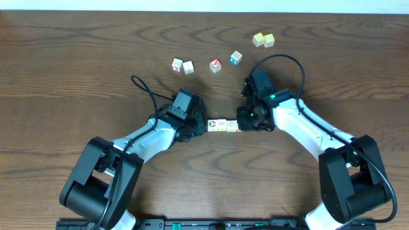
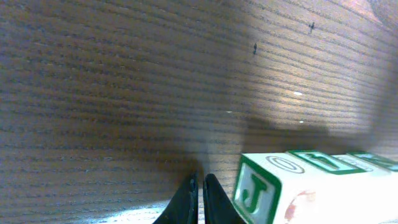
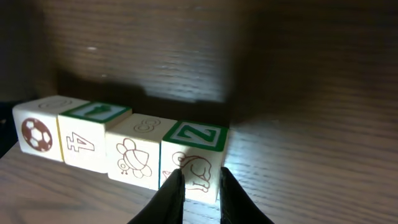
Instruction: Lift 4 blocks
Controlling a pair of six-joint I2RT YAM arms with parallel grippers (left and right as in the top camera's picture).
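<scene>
At the left gripper [image 2: 201,182]: fingers pinched to a hairline slit, gripping nothing. Just beside them at 3 o'clock, the end of the row of four white blocks [image 2: 311,186], a green J on that end face, green-framed tops running off to the right. Contact between finger and face impossible to tell.

At the right gripper [image 3: 199,179]: fingers narrowly parted, the gap slimmer than a block, nothing between. At 12 o'clock of the tips, the Z block [image 3: 198,137], with an animal outline on its near face and the tips overlapping its lower edge. Touching or just short, cannot tell. To its 9 o'clock, flush in line on the table: the bee block [image 3: 138,155], the 4 block [image 3: 84,142], the soccer-ball block [image 3: 38,134].

From overhead, the row at mid-table, left gripper at its 9 o'clock end, right gripper at its 3 o'clock end. Well apart, toward 12 o'clock on the wooden table [image 1: 77,76]: two white cubes with reddish marks [image 1: 177,64] side by side, a red-faced cube [image 1: 215,64], a blue-sided cube [image 1: 236,58]. Toward 1 o'clock, a touching pair of pale yellow cubes [image 1: 258,39].
</scene>
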